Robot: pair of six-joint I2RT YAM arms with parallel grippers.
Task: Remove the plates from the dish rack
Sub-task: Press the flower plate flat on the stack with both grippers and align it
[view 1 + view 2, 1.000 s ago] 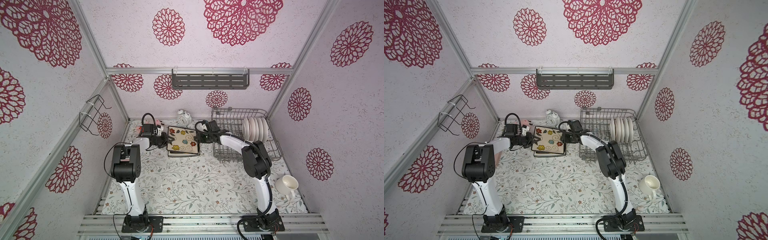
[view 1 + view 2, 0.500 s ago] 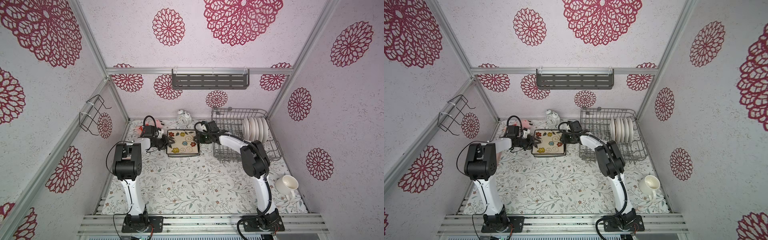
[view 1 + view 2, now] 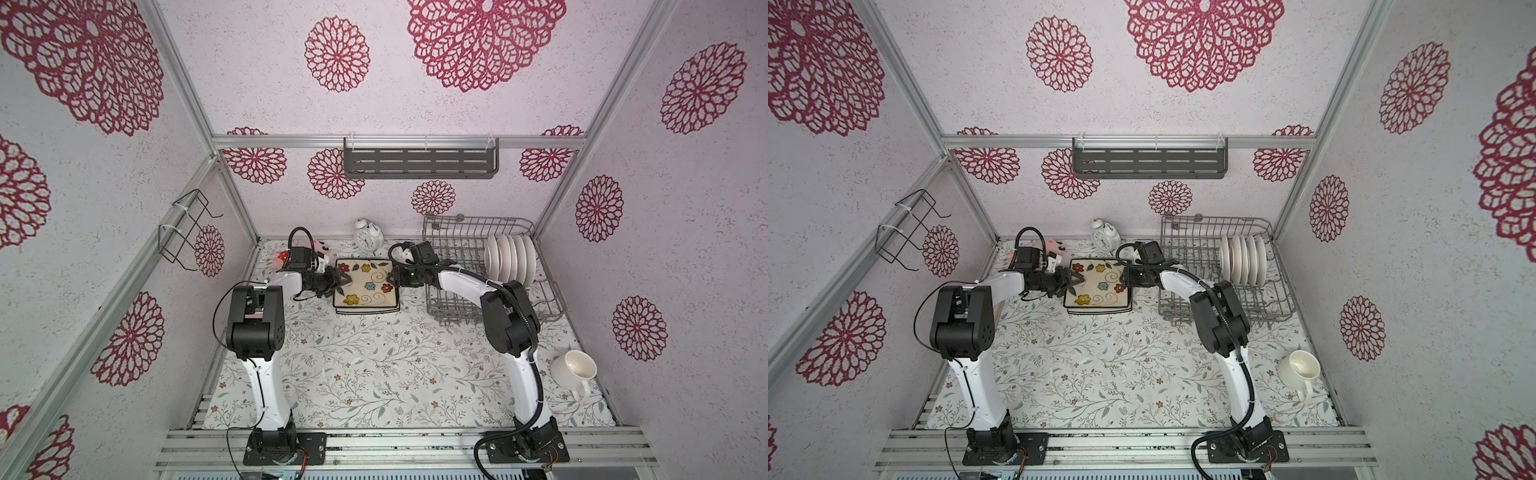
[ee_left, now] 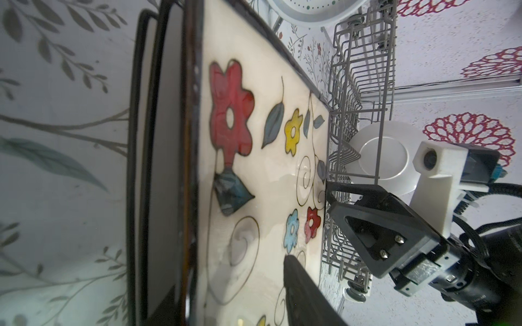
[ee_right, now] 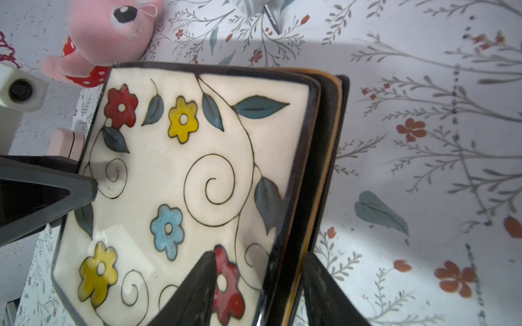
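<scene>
Square cream flower-painted plate (image 3: 368, 286) looks stiff, slick, breakable: grip its rim; left gripper (image 3: 342, 279) gapes, right gripper's (image 3: 390, 279) clamp unclear.

Btm plates (image 5: 324, 158) mostly under flower plate (image 5: 197, 175)

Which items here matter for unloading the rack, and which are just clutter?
Job:
- flower-painted square plate, on top of the stacked square plates
- round white plates, upright in the rack
- dish rack

Lying about:
- alarm clock
- pink plush toy
- white mug
- wall shelf
- wire wall holder
</scene>
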